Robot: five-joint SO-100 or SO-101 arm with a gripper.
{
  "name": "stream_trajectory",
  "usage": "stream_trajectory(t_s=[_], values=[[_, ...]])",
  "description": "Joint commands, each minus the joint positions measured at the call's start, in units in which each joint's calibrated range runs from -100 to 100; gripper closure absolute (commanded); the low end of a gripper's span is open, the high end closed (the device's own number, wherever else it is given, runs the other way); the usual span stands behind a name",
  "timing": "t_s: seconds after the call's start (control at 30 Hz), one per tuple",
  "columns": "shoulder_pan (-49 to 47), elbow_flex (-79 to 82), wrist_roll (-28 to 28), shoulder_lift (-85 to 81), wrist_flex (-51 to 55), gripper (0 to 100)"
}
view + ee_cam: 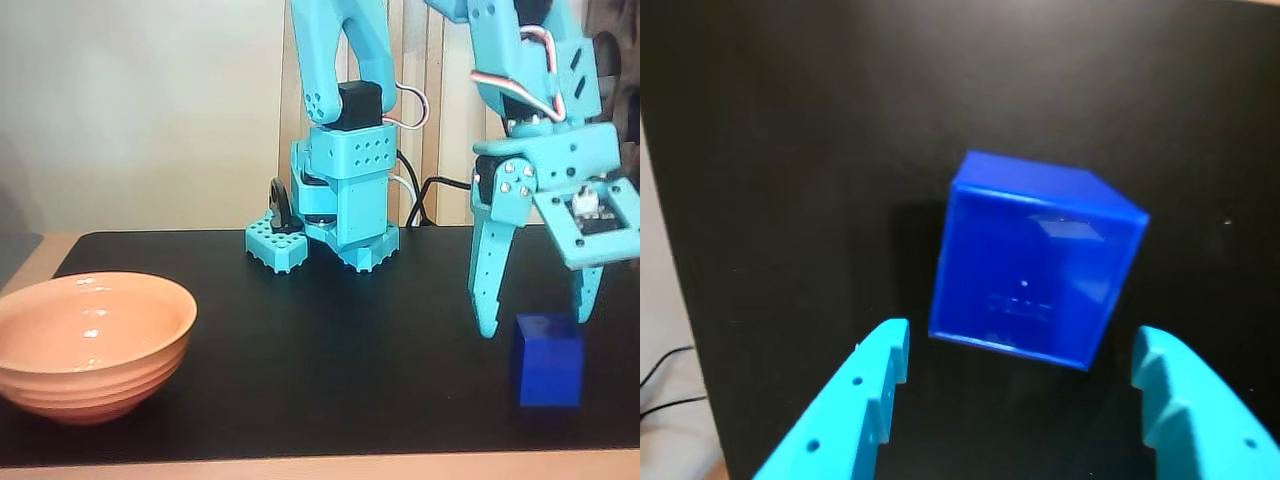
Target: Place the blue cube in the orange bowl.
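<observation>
Orange bowl [92, 343] sits at the far left of the black table [330, 340] in the fixed view, well apart from the cube [547, 360], which rests on the table at the right. Left of the cube and farther back stands the arm's base [340, 200]. Just behind the cube hangs the gripper [535, 325], jaws spread wide and holding nothing, one fingertip left of the cube, the other behind its upper right corner. In the wrist view the cube [1035, 260] lies just ahead of the two fingers [865, 400], centred between them, slightly rotated. My judgement: the gripper needs to move forward and down around the cube before closing.
</observation>
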Motion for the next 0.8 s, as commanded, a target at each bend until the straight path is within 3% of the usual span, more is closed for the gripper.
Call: stream_trajectory(t_s=[0.0, 0.77], values=[[-0.2, -4.8, -0.8, -0.2, -3.7, 74], [1.6, -4.7, -1.8, 0.2, -4.5, 71]])
